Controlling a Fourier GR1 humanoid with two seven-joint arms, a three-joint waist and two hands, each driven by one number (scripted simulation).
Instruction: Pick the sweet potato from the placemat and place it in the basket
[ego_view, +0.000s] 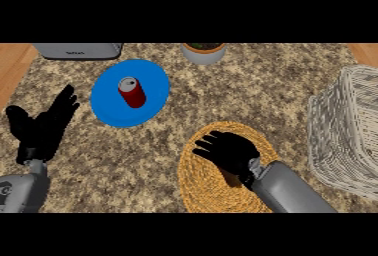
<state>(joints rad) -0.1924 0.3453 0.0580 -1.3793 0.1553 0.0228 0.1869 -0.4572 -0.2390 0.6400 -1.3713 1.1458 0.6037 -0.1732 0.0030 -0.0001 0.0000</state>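
A round woven orange placemat (203, 192) lies on the counter at the lower middle. My right hand (229, 150) is over it with its fingers spread open. A brown piece of the sweet potato (230, 178) shows under the palm, next to the wrist; the hand hides the rest of it. The white wicker basket (347, 135) stands at the right edge, a short way right of that hand. My left hand (46, 125) rests open at the left, fingers up, apart from everything.
A blue plate (151, 107) with a red can (132, 92) standing on it sits at the upper left. A grey appliance (77, 50) and a white plant pot (204, 51) stand along the back edge. The counter is speckled stone.
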